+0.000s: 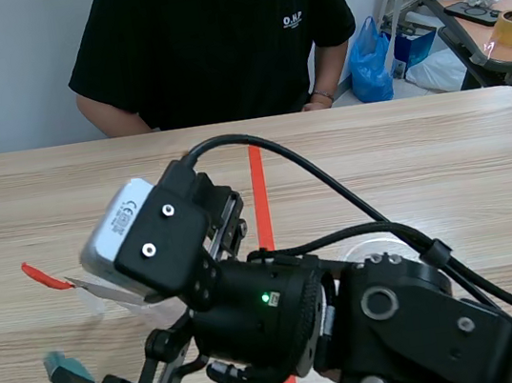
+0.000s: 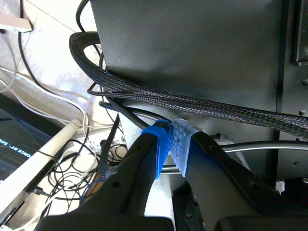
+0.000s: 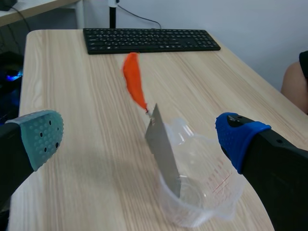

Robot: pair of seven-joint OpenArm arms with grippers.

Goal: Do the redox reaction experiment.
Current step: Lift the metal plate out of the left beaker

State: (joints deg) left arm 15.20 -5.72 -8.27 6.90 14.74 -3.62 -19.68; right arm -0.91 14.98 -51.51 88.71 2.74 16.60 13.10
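Your wooden worktop carries a black keyboard, with a person seated across it. Your right end effector is released, and the clear beaker holding a tilted metal strip stands just ahead, between its spread fingers. Your left end effector is clenched empty.

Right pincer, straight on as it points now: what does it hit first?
Probably the clear beaker just ahead of the right pincer, with the orange-handled blade standing in it; depth unclear.

strip leaning in beaker, keyboard beyond
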